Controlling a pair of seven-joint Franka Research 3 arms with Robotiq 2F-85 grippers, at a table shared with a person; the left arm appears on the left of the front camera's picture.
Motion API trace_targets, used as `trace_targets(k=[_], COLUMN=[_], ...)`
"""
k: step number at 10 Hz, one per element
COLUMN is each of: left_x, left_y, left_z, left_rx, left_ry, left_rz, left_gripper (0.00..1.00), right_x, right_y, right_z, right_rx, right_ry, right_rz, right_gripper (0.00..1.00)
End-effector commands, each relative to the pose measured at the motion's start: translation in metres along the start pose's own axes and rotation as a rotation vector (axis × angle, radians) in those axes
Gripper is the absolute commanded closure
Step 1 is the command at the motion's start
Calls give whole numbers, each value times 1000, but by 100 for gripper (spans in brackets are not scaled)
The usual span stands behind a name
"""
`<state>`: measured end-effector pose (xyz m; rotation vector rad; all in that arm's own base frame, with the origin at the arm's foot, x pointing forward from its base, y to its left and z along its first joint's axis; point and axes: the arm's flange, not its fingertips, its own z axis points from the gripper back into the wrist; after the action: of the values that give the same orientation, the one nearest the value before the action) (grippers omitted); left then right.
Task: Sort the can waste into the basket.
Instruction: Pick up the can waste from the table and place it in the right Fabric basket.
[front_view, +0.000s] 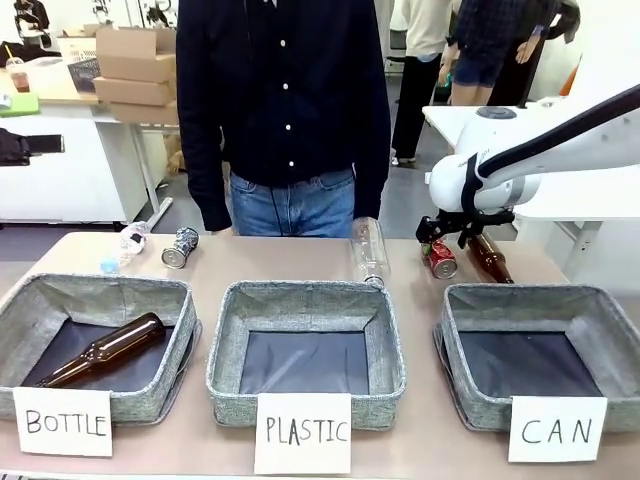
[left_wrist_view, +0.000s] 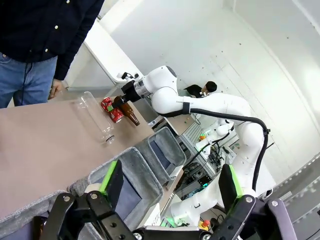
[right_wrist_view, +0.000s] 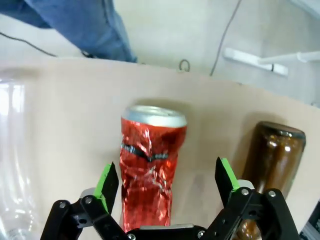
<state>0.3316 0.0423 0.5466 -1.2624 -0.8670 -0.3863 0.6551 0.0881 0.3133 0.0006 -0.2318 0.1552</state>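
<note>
1. Right gripper (front_view: 447, 238): jaws spread wide, gripping nothing. It hangs just behind the CAN basket (front_view: 520, 298), at the red can (front_view: 440, 259).
2. The red can lies on the table behind the CAN basket's far left corner. The dark can (front_view: 180, 247) lies well to the left of that basket, behind the BOTTLE basket's far right corner.
3. Obstructions: a brown glass bottle (front_view: 490, 258) lies just beside the red can, behind the CAN basket. A clear plastic bottle (front_view: 369, 250) lies farther left of it.
4. In the right wrist view I see a green-padded finger on each side of the crumpled red can, apart from it. The front view hides this gap.
5. Left gripper (left_wrist_view: 171, 176): I see its jaws wide and empty in the left wrist view.
</note>
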Motion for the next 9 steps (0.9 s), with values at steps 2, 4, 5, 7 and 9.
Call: trace_targets(k=[2,4,5,7,9], left_x=[2,2,2,2,2], left_y=[0,0,0,0,0], left_z=[-3,-3,-3,-3,-3], left_rx=[-22,-22,-22,-22,-22], left_ry=[-21,-21,-21,-21,-21], left_rz=[-24,-24,-24,-24,-24], left_gripper=[0,0,0,0,0], right_x=[15,15,15,14,15], right_y=[2,2,2,5,5], right_z=[-12,-17,-17,-16,-16], right_rx=[39,50,43,47,48], right_ry=[-40,-28,-25,-20,-15], right_rz=[-33,-37,-37,-21,-24], right_gripper=[0,0,0,0,60])
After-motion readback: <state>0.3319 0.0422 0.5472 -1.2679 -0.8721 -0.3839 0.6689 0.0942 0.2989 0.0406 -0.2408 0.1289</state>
